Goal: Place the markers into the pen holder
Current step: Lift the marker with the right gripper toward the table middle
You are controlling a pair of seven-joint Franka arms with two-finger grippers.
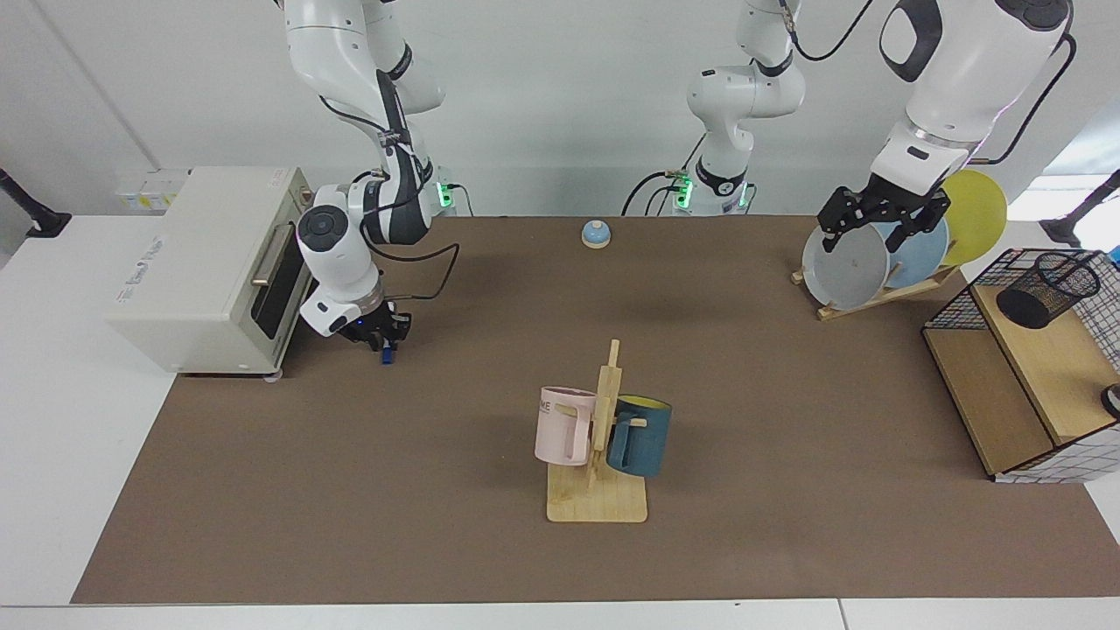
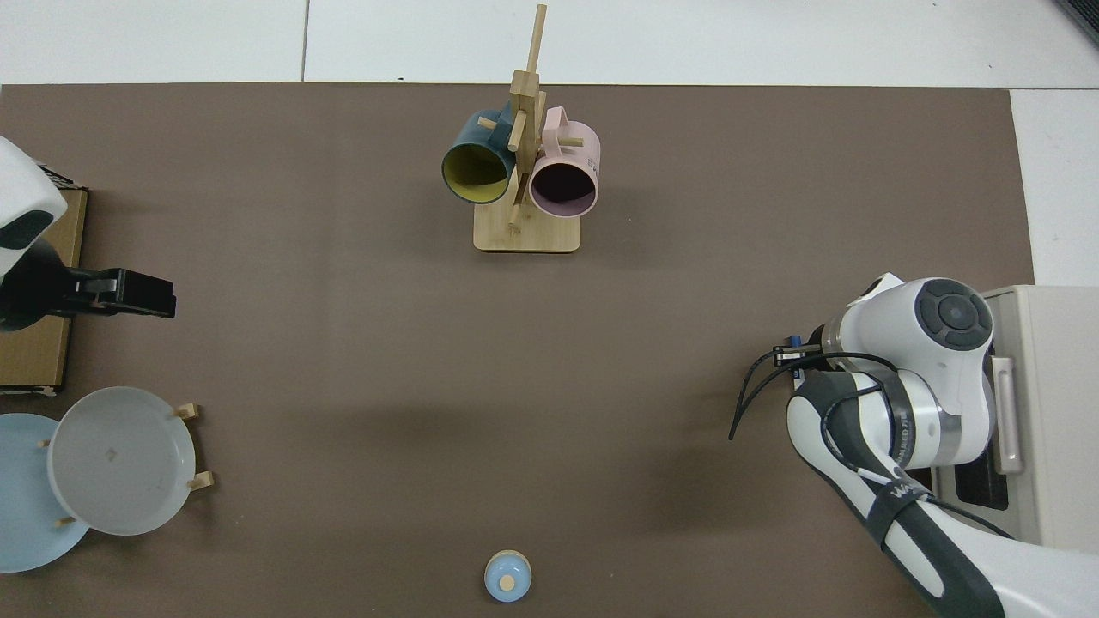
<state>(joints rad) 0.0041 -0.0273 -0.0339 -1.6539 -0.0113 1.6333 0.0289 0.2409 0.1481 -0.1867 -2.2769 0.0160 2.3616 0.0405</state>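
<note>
- Right hand [image 1: 381, 337]: low over the table [image 1: 455, 542] just beside the toaster oven [image 1: 206, 262], fingers narrowed on the marker [image 1: 384, 353]. The marker lies roughly flat between the fingers; only its blue end shows clearly, and whether it touches the table cannot be told.
- Top view: the right arm's wrist covers most of the grasp; a blue speck of the marker [image 2: 798, 342] shows at the edge of the hand.
- Left hand [image 1: 882, 229]: held high in front of the plate rack [image 1: 862, 297], fingers spread wide, holding nothing. This arm waits.
- Pen holder [image 1: 1048, 289]: black wire-mesh cup on the wooden top of the wire-grid shelf box [image 1: 997, 411], at the far end of the table from the marker. It appears to tilt; no contents are visible.
- Step in hand, by judgement: grasping the marker.
- Advice: raise straight up before travelling, keeping the grip firm so the slim barrel does not swivel between the fingers.
- Advice: route behind or above the mug tree [image 1: 599, 437] and bell [image 1: 596, 233]; the left arm stands in the path near the rack, so a handover or a yielding move is likely needed.
- Advice: arrive above the rim with the marker near vertical, and release only once the lower end is inside the mesh.
</note>
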